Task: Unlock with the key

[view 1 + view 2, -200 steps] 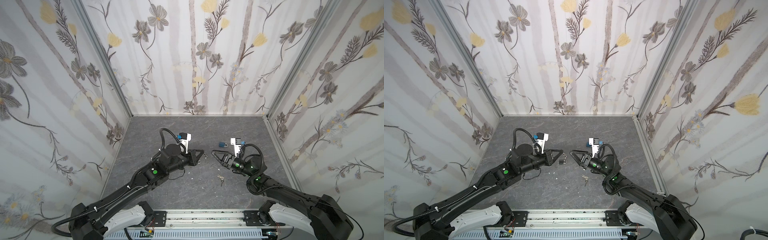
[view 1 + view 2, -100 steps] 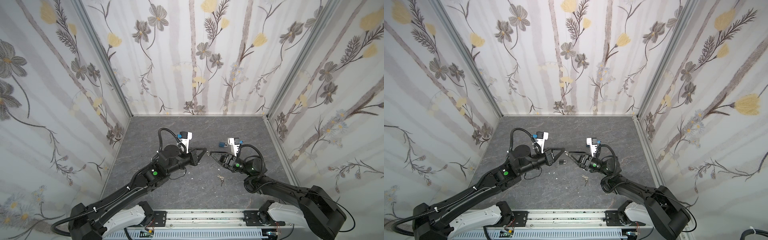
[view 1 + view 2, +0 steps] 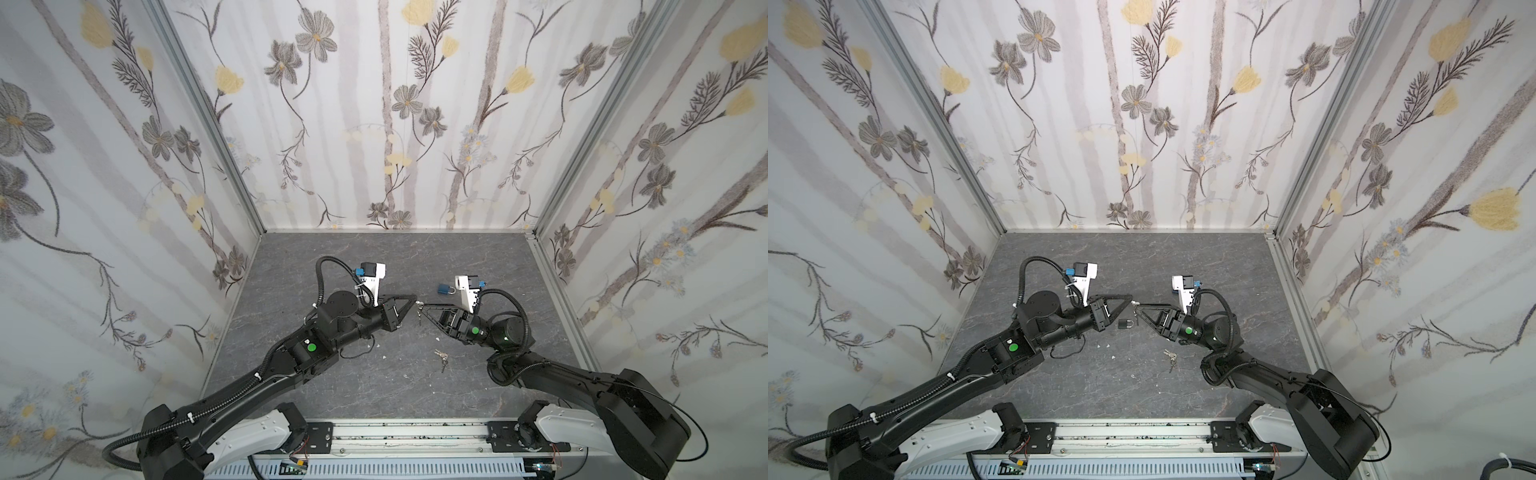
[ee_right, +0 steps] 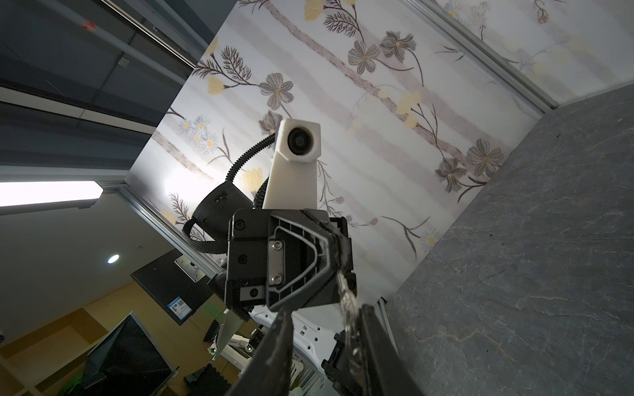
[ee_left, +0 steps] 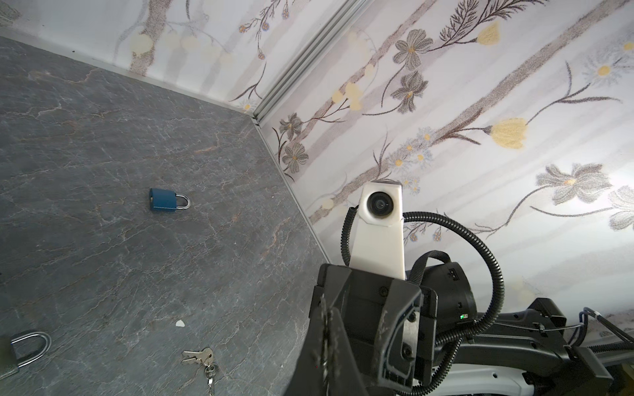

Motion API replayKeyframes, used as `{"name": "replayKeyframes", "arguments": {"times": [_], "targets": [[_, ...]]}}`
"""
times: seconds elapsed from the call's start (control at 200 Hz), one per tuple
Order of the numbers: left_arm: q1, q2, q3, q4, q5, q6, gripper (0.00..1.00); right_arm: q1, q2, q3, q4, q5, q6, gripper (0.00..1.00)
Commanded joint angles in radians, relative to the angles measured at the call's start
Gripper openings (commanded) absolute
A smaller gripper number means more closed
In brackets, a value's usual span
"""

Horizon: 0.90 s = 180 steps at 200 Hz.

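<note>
Centrally, the left gripper is pinched together on a key. Meeting it tip to tip, the right gripper has its fingers apart around that key. Just beyond, a blue padlock lies on the grey floor.

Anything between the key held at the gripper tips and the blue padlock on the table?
Nothing visible does. The key hangs above the table; the blue padlock lies on bare surface, spare keys and black padlock off aside.
</note>
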Motion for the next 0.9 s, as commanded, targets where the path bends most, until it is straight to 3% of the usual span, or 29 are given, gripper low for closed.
{"name": "replayKeyframes", "arguments": {"times": [0.0,0.25,0.43,0.525,0.654,0.699,0.814,0.894], "targets": [[-0.005,0.002,-0.002,0.056,0.002,-0.006,0.00,0.002,0.011,0.011,0.073,-0.013,0.026,0.30],[-0.013,0.004,-0.004,0.068,-0.003,-0.011,0.00,0.001,0.027,0.013,0.093,-0.015,0.038,0.17],[-0.016,0.007,-0.007,0.076,0.005,-0.016,0.00,0.000,0.032,0.012,0.092,-0.007,0.038,0.00],[-0.014,0.006,-0.007,0.074,0.006,-0.020,0.00,0.000,0.031,0.011,0.079,-0.009,0.029,0.00],[-0.015,-0.001,-0.010,0.065,0.009,-0.030,0.24,-0.001,0.018,0.003,0.053,-0.006,0.006,0.00],[-0.014,-0.003,-0.011,0.064,0.016,-0.032,0.27,-0.003,0.012,0.001,0.045,-0.006,0.000,0.00],[-0.014,0.012,-0.006,0.071,0.062,-0.035,0.22,-0.003,0.000,0.004,0.012,-0.010,-0.018,0.00],[-0.015,0.033,0.005,0.078,0.095,-0.039,0.09,-0.002,-0.001,0.004,0.011,-0.015,-0.020,0.00]]}}
